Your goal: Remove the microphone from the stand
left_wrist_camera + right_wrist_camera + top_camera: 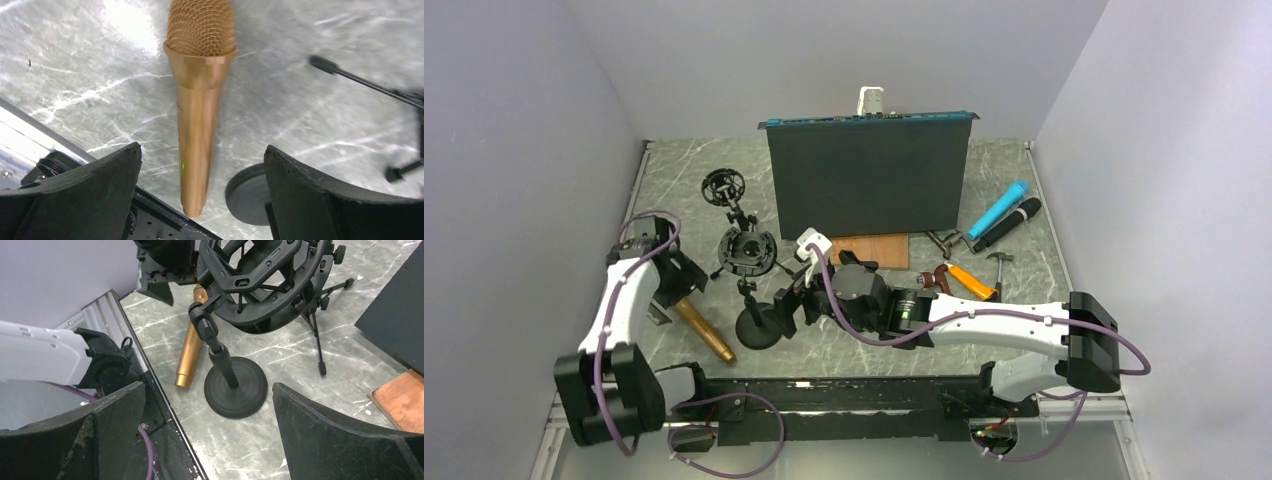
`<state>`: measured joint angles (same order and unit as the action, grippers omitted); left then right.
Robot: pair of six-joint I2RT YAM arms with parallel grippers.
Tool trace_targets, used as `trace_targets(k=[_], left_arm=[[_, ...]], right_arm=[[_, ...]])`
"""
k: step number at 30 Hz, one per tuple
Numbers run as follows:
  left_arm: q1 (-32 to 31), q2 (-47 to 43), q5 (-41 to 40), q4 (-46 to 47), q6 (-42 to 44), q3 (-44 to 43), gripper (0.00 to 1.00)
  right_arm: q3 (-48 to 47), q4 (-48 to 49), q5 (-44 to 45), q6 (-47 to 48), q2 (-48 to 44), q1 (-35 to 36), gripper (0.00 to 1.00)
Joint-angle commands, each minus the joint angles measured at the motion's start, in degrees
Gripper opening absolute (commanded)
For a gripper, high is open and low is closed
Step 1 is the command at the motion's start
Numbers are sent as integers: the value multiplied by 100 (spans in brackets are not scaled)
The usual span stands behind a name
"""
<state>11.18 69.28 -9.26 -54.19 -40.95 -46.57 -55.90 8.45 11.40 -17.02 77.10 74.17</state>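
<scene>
Gold microphone [197, 115] lies flat under the wide-open left gripper [202, 152]; right gripper [207, 390] gapes empty; a nudge could roll it away.

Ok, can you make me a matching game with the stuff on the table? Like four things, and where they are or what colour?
Things:
1. gold microphone
2. stand
3. pliers
4. left gripper

Matches:
A. dark handles
B. open, above the gold microphone
C. lying flat on the table
D. standing on a round black base

Pairs: 1-C, 2-D, 3-A, 4-B
</scene>
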Motion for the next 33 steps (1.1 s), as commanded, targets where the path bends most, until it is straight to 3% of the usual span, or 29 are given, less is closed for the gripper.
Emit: trace_targets(k=[1, 4, 9, 16, 20, 23, 28, 33], left_arm=[[16, -993, 448, 35, 430, -299, 95], [3, -1858, 1296, 341, 841, -323, 99], [6, -2936, 2441, 779, 1259, -426, 97], [7, -3722, 2578, 874, 1281, -562, 94], [7, -4043, 2717, 991, 1155, -457, 92], [7, -4272, 3087, 1145, 1180, -356, 91], [-1, -4332, 3866, 1274, 1280, -212, 84], [-121, -4414, 4658, 1699, 1220, 215, 65]], right_arm=[[-436, -200, -95, -289, 99, -68, 100], [-533, -256, -339, -563, 159, -237, 100], [-690, -324, -840, -992, 309, -588, 98], [-1009, -259, -1093, -1513, 676, -679, 82], [-958, 24, -1092, -1841, 797, -684, 67], [-1022, 101, -1113, -1964, 928, -679, 64], [-1016, 227, -1020, -2130, 1006, -684, 59], [-1028, 276, -985, -2174, 1022, -682, 57]])
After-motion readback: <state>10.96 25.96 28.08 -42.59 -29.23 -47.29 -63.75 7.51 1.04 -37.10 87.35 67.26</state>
